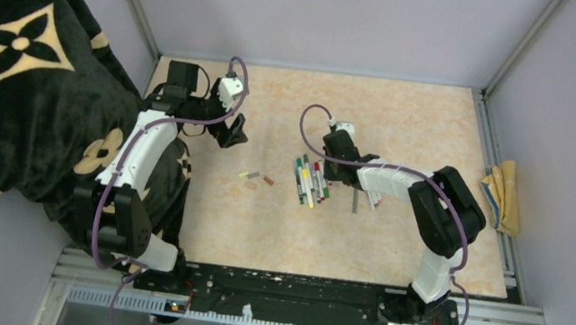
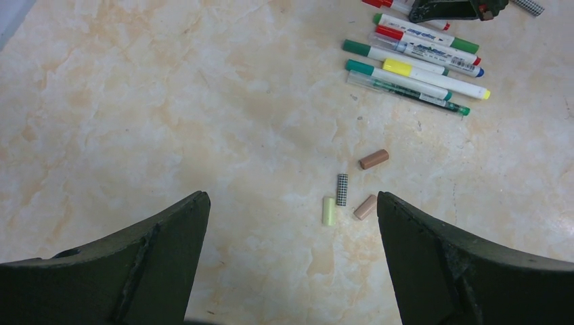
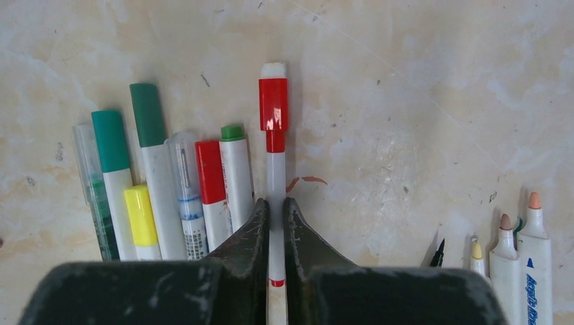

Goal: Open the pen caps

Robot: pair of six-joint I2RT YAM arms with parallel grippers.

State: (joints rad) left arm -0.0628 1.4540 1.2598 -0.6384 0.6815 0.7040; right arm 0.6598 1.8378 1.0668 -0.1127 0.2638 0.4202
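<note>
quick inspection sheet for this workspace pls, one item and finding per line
surface: beige marbled table top, reddish smear by the pens
job's things: capped pens in a row; uncapped pens further along; four loose caps lying apart from them
clutter: folded yellow cloth off the right edge
grippers: left pincer open, holding nothing; right pincer shut on a red-capped pen
cables: purple cables looped along both arms
surroundings: black floral blanket at left, grey walls
</note>
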